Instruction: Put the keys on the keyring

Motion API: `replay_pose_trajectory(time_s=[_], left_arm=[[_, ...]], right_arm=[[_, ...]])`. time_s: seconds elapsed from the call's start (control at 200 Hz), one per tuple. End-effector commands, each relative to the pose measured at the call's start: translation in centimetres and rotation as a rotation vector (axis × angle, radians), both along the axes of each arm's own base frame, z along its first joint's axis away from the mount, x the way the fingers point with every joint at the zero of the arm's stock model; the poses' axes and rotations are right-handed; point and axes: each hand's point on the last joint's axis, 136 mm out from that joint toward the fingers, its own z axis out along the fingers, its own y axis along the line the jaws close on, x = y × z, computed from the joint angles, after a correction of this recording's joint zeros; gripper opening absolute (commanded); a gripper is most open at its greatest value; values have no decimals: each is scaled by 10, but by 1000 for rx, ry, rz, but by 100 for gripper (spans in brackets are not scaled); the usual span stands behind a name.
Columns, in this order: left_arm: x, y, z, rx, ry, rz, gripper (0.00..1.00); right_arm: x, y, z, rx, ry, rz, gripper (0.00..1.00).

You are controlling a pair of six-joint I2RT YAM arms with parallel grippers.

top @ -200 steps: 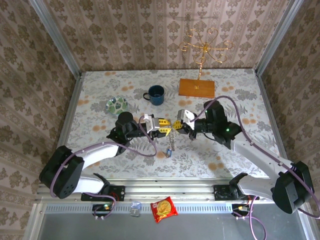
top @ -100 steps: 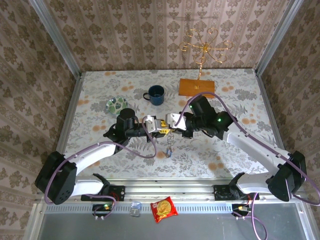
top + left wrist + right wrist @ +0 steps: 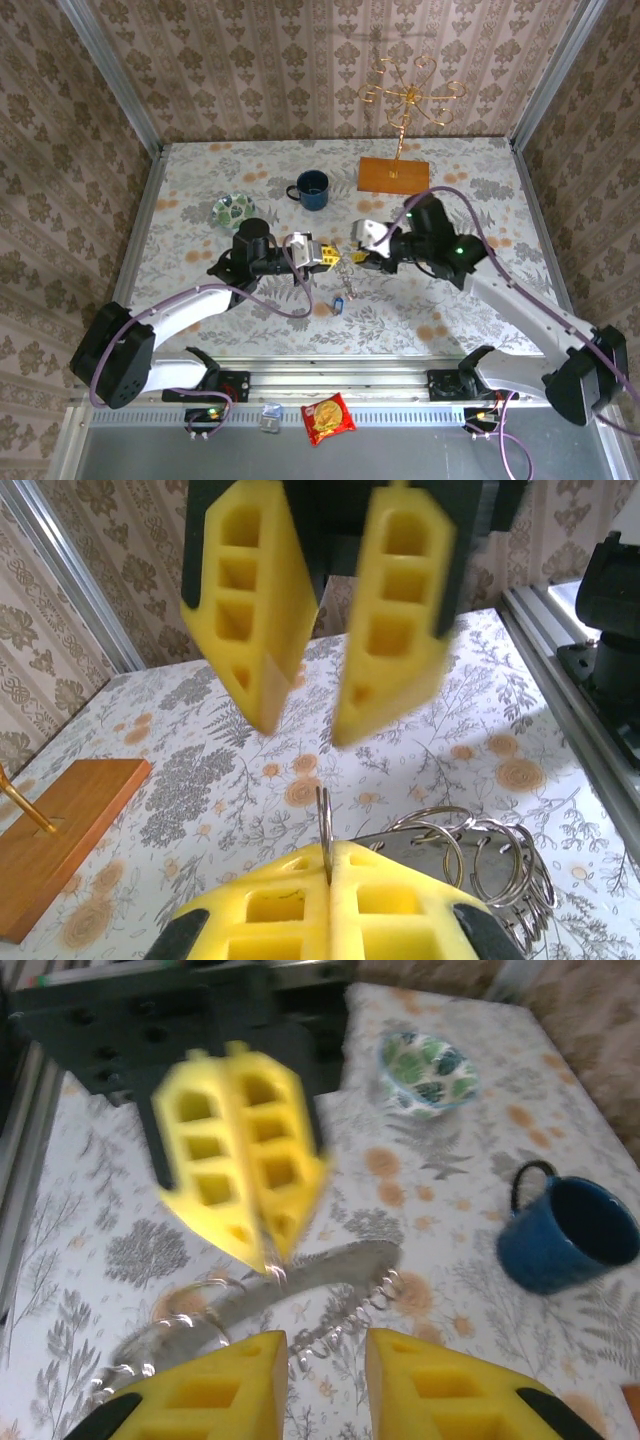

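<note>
- Overhead, top external view: left gripper and right gripper meet nose to nose over the middle of the table. The keyring sits between their tips.
- Same view: a blue key lies just toward the arm bases from the two tips. Whether it hangs from the ring or rests on the table cannot be told. No green key can be made out.
- Same view, beyond the grippers: blue mug, patterned glass dish, and gold wire stand on its wooden base. A snack packet lies behind the arm bases.
- Left wrist view: left gripper is pressed fully together, pinching the thin edge of the keyring, which stands up out of the seam. This edge-on pinch is too small to read from above.
- Same view: thin wire loops bunch just right of the tips. Right gripper faces it, fingers parted, nothing between them. The wooden base is far left.
- Right wrist view: right gripper stands partly open and empty. Directly ahead, left gripper is closed on the keyring, seen here as a flat grey arc.
- Same view: wire loops trail left. Mug and dish lie beyond, to the right.
</note>
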Motion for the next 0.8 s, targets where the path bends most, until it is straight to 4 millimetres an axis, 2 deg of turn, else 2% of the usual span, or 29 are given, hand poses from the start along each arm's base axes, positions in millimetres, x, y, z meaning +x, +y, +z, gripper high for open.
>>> replay_pose_trajectory(time_s=[0.0,0.275,0.605,0.72,0.795], left_arm=[[-6,2,27,-118,-22,-38,0],[-7,5,38,-198,11,-71,0],[-11,3,40,-218,39,-109,0],[-12,2,39,-219,52,-123,0],[-12,2,39,-222,56,-125,0]], right_arm=[[-12,13,33,219,-20,93,28],[-14,21,19,242,34,115,29],[-13,35,24,260,25,149,27],[-14,40,25,269,30,166,18],[-17,43,24,271,42,186,1]])
